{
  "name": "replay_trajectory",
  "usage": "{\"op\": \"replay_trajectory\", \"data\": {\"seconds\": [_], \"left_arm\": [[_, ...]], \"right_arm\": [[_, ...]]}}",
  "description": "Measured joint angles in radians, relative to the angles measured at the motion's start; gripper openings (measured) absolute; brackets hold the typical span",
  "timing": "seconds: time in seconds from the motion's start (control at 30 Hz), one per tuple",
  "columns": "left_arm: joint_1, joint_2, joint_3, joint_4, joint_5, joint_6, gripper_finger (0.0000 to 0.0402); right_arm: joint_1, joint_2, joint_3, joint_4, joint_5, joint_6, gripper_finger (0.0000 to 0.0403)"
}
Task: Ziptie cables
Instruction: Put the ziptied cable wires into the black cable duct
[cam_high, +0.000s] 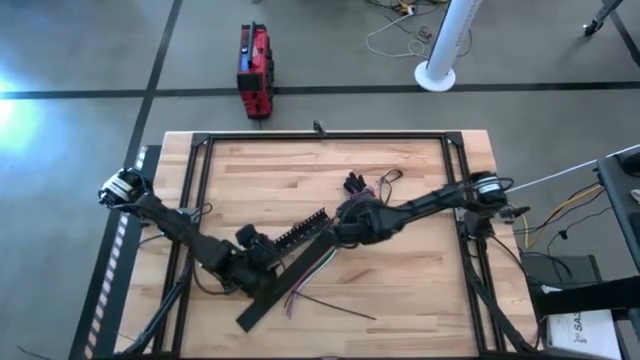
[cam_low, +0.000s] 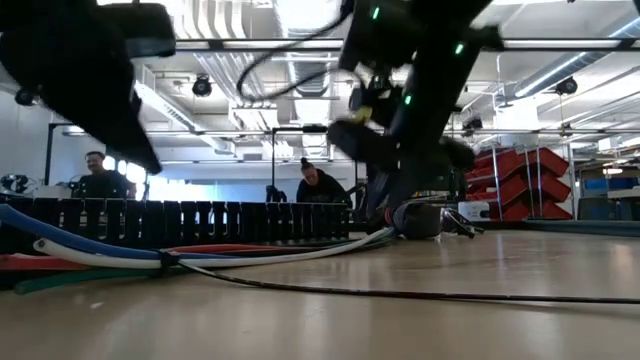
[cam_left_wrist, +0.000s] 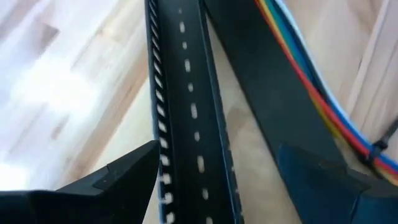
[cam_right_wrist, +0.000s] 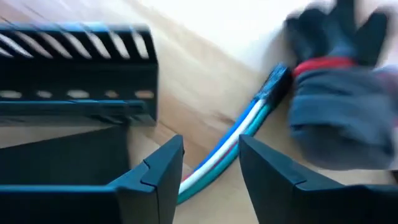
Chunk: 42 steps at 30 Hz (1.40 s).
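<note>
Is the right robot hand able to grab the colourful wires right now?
Probably yes. The right gripper is open, its fingers straddling the cables with nothing between them. The slotted black cable duct lies off to one side, out of the way.

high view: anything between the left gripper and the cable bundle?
In the high view, a flat black strip lies between the left gripper and the multicoloured cable bundle; the black slotted cable duct sits just above.

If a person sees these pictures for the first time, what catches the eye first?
Two dark arms meet at mid-table over a long black slotted cable duct that lies diagonally. Beside it runs the bundle of coloured cables, with the right end effector open astride them. The left end effector straddles the duct, open.
</note>
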<state>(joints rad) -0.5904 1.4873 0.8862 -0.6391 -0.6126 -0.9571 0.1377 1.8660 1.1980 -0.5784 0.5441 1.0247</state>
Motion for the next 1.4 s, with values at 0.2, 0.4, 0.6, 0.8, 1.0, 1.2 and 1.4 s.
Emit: {"op": "replay_trajectory", "data": {"seconds": [0.2,0.4,0.6,0.8,1.0,1.2,1.4], "left_arm": [[-0.001,-0.005,-0.083,0.064,-0.007,-0.050,0.0308],[-0.002,-0.005,-0.112,0.079,-0.007,-0.055,0.0308],[-0.005,-0.005,-0.114,0.090,-0.058,-0.068,0.0308],[-0.018,-0.001,-0.123,0.145,-0.078,-0.075,0.0308],[-0.043,-0.001,-0.124,0.178,-0.079,-0.077,0.0308],[-0.046,0.003,-0.124,0.201,-0.086,-0.077,0.0308],[-0.046,0.028,-0.125,0.231,-0.093,-0.074,0.0308]], "right_arm": [[-0.058,0.108,0.002,0.023,-0.089,0.030,0.0123],[-0.063,0.128,0.010,-0.011,-0.090,0.083,0.0117],[-0.054,0.045,0.009,-0.089,-0.118,0.077,0.0144],[-0.061,0.004,0.009,-0.085,-0.107,0.075,0.0180],[-0.081,0.056,0.011,-0.074,-0.109,0.085,0.0193],[-0.105,0.113,0.014,-0.070,-0.142,0.077,0.0191],[-0.105,0.125,0.014,-0.060,-0.116,0.038,0.0128]]}}
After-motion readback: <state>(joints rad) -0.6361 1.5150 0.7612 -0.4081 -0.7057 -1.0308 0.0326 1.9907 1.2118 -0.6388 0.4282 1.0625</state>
